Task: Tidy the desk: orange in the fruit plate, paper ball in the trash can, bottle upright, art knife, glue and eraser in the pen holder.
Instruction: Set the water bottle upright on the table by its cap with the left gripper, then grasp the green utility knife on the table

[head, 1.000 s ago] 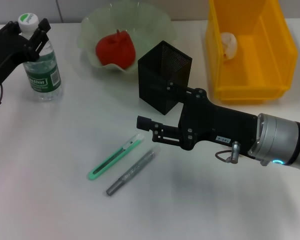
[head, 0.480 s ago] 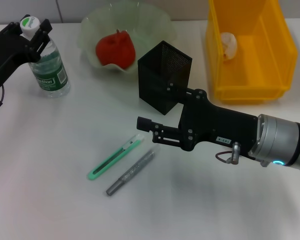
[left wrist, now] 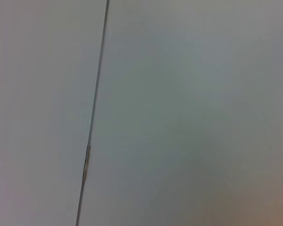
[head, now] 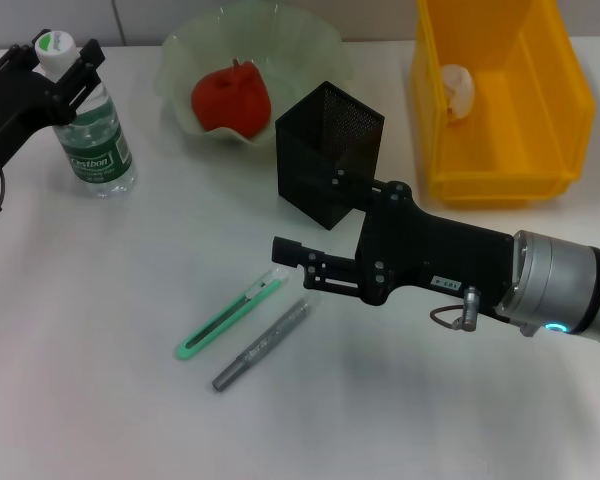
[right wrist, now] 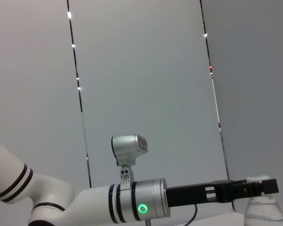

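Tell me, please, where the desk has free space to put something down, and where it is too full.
Free patches: the near strip below the art knife and the grey glue stick, and the left side between the bottle and the art knife. Crowded: the far edge, where fruit plate, pen holder and yellow trash can stand close, with the right gripper beside the pen holder.

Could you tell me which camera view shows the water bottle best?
The head view: the bottle stands upright, left gripper around its cap. The right wrist view catches only its top; the left wrist view shows none.
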